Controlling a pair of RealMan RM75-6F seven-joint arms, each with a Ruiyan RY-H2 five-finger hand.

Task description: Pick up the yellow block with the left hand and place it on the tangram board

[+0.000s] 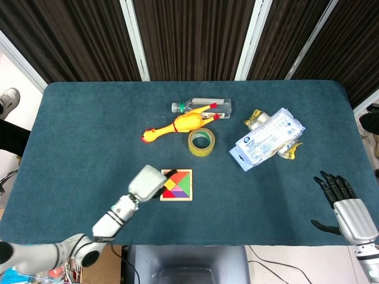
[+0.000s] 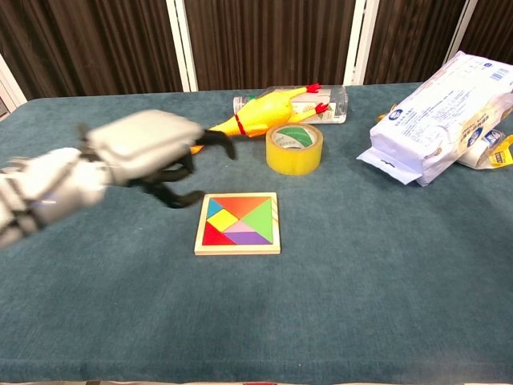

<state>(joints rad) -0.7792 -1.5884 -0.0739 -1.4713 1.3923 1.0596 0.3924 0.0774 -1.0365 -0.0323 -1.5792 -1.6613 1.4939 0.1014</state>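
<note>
The yellow block (image 2: pixel 221 220) is seen seated in the tangram board (image 2: pixel 238 249), flush w/ the other coloured pieces, left of centre. In the head view it shows at the same spot (image 1: pixel 169 184), partly beside the left hand. Placement is judged complete.

Handling, as judged: the block is a small, thin, flat piece, prob. wood or rigid plastic. It is expected to be light and stiff, not fragile, w/ smooth faces that could slip under hard fingertips. Little edge is exposed once seated, so a top grasp is not advised. If it must be lifted again, a pinch across two opposite edges is recommended, after one edge is tipped up from the recess. Neighbouring pieces could be disturbed by a wide grasp.

Left hand (image 2: pixel 152 152): motion-blurred in the chest view, raised above the table, up and left of the board. Fingers are seen spread and loosely curled; nothing is held and the board is not touched. The fingertips (image 2: pixel 192 196) hang just clear of the board's upper-left corner.

Right hand (image 1: pixel 343 204): at the near right table edge, well apart from the board, fingers extended, nothing held. Shown in the head view only.
</note>
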